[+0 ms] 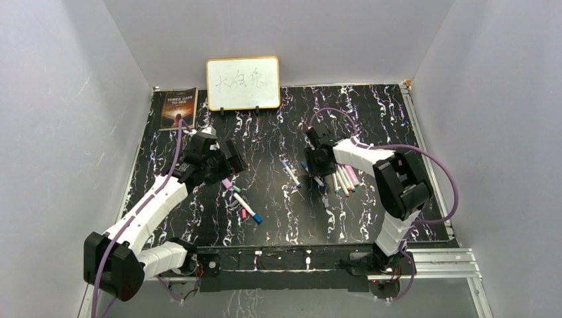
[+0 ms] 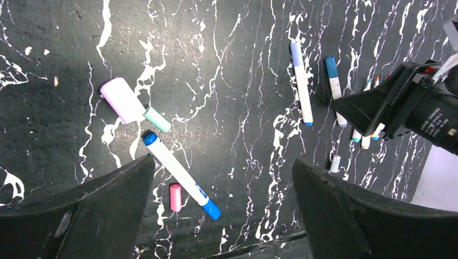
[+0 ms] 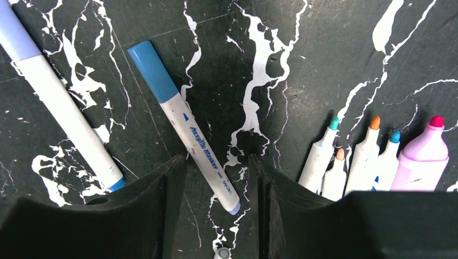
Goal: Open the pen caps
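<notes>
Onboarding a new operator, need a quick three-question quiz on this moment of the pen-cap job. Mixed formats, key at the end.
1. True or false: the left pincer is gripping something.
2. The right pincer straddles a pen. What colour is its cap? A) blue B) pink C) orange
3. Fill in: in the right wrist view, the thick pink marker is ____ (capped or uncapped).

Key:
1. False, it is wide open and empty.
2. A.
3. Uncapped, its red tip shows.
</notes>
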You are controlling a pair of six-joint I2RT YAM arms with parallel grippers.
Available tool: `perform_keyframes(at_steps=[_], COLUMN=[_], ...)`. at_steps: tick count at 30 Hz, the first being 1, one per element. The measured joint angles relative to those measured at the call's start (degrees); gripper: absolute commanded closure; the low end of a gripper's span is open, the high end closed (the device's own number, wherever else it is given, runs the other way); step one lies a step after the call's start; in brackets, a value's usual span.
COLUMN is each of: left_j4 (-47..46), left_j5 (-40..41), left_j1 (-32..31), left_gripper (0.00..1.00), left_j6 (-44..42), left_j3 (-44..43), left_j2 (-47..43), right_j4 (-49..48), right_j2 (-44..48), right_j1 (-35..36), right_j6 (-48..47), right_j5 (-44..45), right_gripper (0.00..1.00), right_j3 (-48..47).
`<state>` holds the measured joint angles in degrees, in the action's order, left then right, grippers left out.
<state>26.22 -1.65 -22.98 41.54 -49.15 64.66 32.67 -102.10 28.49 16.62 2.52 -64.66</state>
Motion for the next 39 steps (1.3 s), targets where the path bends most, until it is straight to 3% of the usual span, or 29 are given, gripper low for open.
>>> perform_keyframes(at_steps=[3,12,21,31,39], left_j4=[-0.22,-0.92,-3.02,-13.86,-23.5], left_j5=[-0.94,-4.55,-8.9,-15.54,-13.03], left_j1=[0.0,0.0,0.0,-0.87,-11.39], left_gripper=[0.01,0.02,0.02,0.02,0.01], left_j6=[0.17,0.87,2.45,9.84,18.58], left_j3=[0.17,0.22,0.22,4.39,10.1], left_j2=[0.0,0.0,-1.77,-3.39,-3.45], right_j4=[0.07,-0.13,0.5,-2.36,-6.1], right_j2=[-0.31,-1.51,0.04,20.41,27.8], right_j1=[0.52,4.09,4.15,5.42,12.85], right_j6=[-0.02,-0.26,0.0,5.95,13.7], right_j5=[0.74,5.09,0.22,-14.36,-19.82], right_gripper=[0.61,0.99,1.0,1.0,1.0], right_j3=[0.0,-0.96,-1.2,0.15,7.72])
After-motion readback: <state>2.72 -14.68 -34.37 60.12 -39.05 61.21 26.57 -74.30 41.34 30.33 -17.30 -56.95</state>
